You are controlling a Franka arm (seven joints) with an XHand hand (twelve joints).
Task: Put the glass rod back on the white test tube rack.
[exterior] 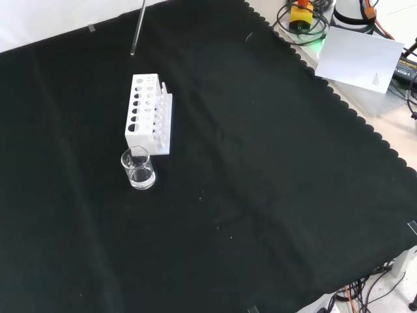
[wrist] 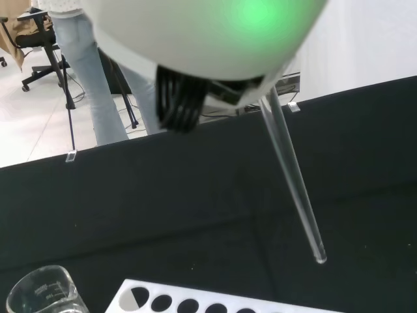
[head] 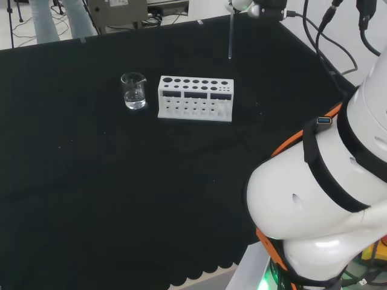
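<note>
Black cloth covers my whole bench (exterior: pixel 273 195), scalloped along its edges, and most of it lies bare. Nearest in the front view stands a small clear glass beaker (exterior: pixel 138 169) with a little clear liquid at its bottom, just beside the short end of the white plastic test tube rack (exterior: pixel 144 112). In the head view the beaker (head: pixel 133 91) sits to the left of the rack (head: pixel 195 97); they are close but I see a narrow gap of cloth between them. The rack's top carries rows of round holes, larger on one side and smaller toward the other, and those holes are where my load belongs.

Beyond the rack, in the air, hangs the thin clear glass rod (head: pixel 230 36). I carry it nearly upright, lower end down, so it can drop straight into a hole instead of striking the rack's face. In the front view the rod (exterior: pixel 137 29) hovers past the rack's far end, well above the cloth and not yet over any hole.

From the wrist, the rod (wrist: pixel 296 189) runs down from under my hand (wrist: pixel 195 39). How my fingers sit around it I cannot tell.

My judgement: I must bring the tip back over the rack, then lower.
</note>
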